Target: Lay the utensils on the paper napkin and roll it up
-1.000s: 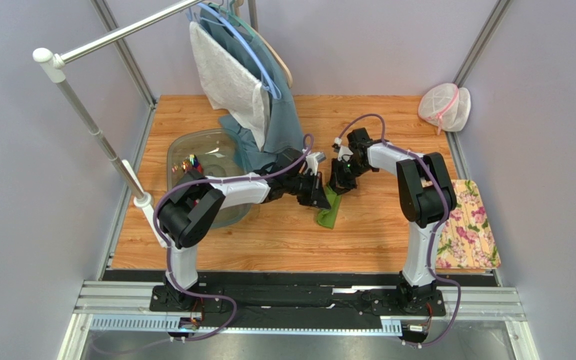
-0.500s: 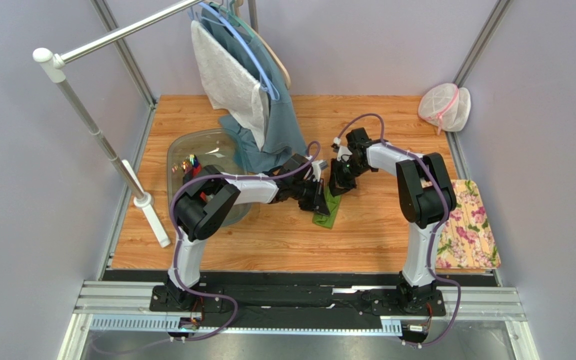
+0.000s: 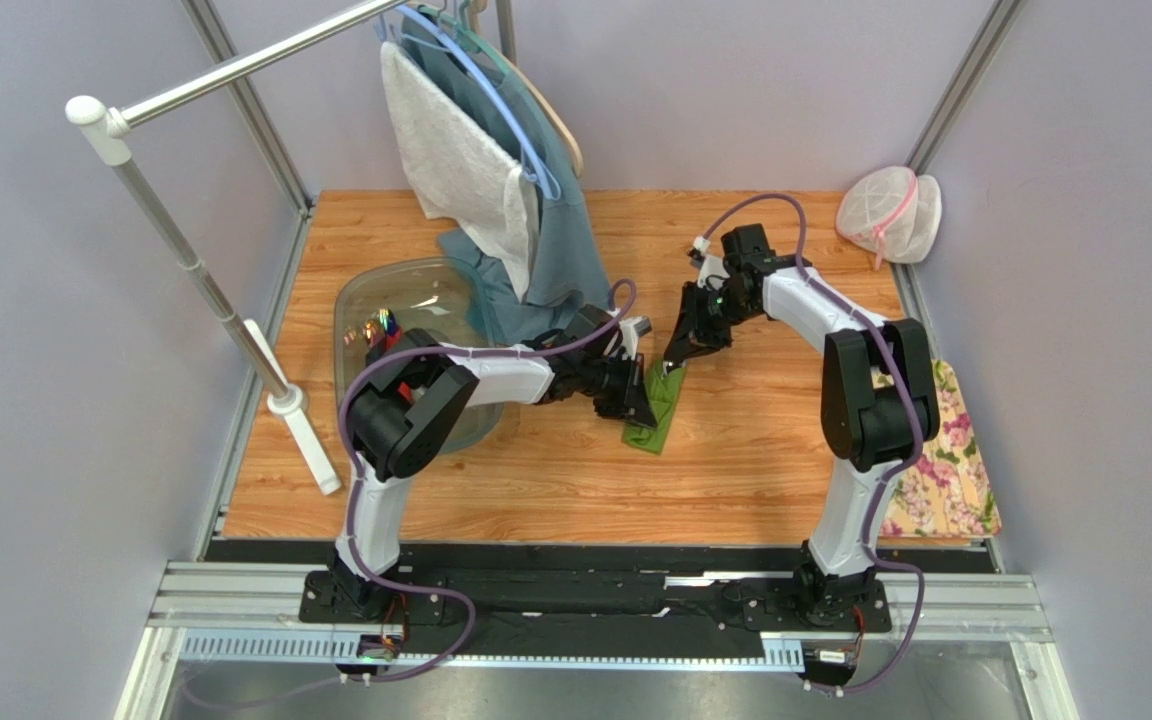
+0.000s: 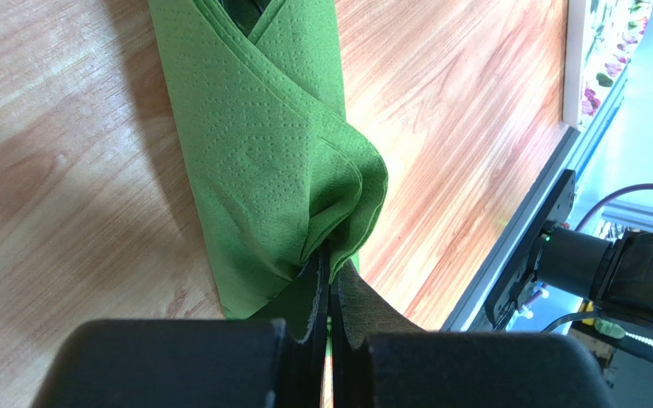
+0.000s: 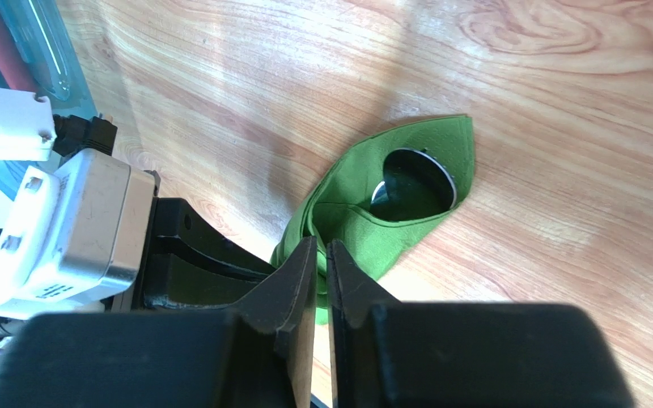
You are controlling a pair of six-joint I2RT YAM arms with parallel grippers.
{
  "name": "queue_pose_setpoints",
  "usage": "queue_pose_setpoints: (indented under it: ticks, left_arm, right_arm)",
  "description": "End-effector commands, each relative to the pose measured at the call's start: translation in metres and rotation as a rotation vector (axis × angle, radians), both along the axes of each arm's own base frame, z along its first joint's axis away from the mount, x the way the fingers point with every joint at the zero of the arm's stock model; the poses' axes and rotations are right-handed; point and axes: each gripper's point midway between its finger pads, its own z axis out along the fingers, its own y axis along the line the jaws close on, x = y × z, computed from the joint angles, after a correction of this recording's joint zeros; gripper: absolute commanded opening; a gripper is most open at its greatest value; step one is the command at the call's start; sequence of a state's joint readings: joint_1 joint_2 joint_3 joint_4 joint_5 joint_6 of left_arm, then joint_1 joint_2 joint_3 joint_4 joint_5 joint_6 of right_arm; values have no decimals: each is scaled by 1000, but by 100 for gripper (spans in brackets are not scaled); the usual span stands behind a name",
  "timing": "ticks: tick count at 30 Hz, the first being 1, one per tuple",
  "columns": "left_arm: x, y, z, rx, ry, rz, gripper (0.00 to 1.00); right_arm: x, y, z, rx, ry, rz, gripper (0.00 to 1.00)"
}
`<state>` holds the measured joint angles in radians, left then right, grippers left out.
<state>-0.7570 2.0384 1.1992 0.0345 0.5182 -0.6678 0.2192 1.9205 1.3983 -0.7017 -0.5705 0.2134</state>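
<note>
I have the left claw (image 4: 330, 285) clenched on a bunched fold of the paper napkin (image 4: 270, 144). The napkin lies wrapped into a narrow strip on the table (image 3: 537, 465), between both arms. A rounded utensil end (image 5: 413, 187) shows in its open end. My right claw (image 5: 320, 259) hangs above it, fingers pressed nearly together and gripping nothing.

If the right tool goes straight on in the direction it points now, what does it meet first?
The right tool would most likely meet the paper napkin first, lying just ahead of it. The left tool, pinching that napkin, sits close beside this line. Depth is unclear.
</note>
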Motion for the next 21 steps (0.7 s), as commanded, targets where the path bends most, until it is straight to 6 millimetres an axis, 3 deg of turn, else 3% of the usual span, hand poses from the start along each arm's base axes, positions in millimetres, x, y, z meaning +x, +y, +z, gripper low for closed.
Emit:
queue_pose_setpoints:
  ticks: [1,21]
  left_arm:
    - [-2,20,-32,115,28,22,0]
    - [2,15,-23,93,3,5,0]
  right_arm:
    - [-3,5,9,32,-4,9,11]
    - [-17,-7,-66,-51,79,3,6]
